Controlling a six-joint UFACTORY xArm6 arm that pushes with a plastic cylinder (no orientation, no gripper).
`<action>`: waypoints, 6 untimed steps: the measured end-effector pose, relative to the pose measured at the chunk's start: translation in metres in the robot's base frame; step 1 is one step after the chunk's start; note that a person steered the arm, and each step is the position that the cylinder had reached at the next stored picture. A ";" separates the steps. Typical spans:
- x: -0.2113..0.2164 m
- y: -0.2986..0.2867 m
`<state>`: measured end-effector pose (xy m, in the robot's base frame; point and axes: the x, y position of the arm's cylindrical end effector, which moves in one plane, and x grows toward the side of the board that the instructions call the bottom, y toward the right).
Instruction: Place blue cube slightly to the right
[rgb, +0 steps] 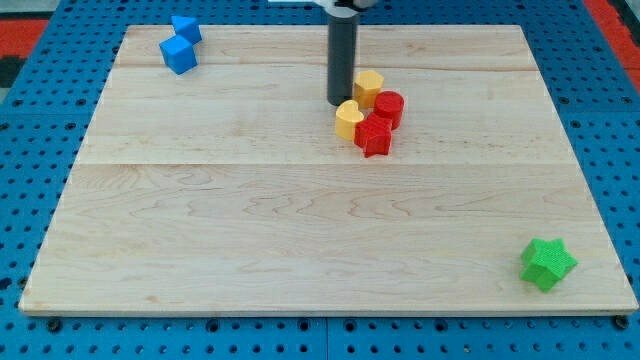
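The blue cube sits near the board's top left corner, touching a second, smaller blue block just above it. My rod comes down from the view's top centre and my tip rests on the board, far to the right of the blue cube. The tip stands just left of a cluster of blocks: a yellow hexagonal block, a red cylinder, a yellow heart-shaped block and a red star-shaped block.
A green star-shaped block lies near the board's bottom right corner. The wooden board lies on a blue perforated surface that shows all around its edges.
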<state>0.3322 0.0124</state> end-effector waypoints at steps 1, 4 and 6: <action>-0.026 -0.037; -0.034 -0.271; -0.057 -0.209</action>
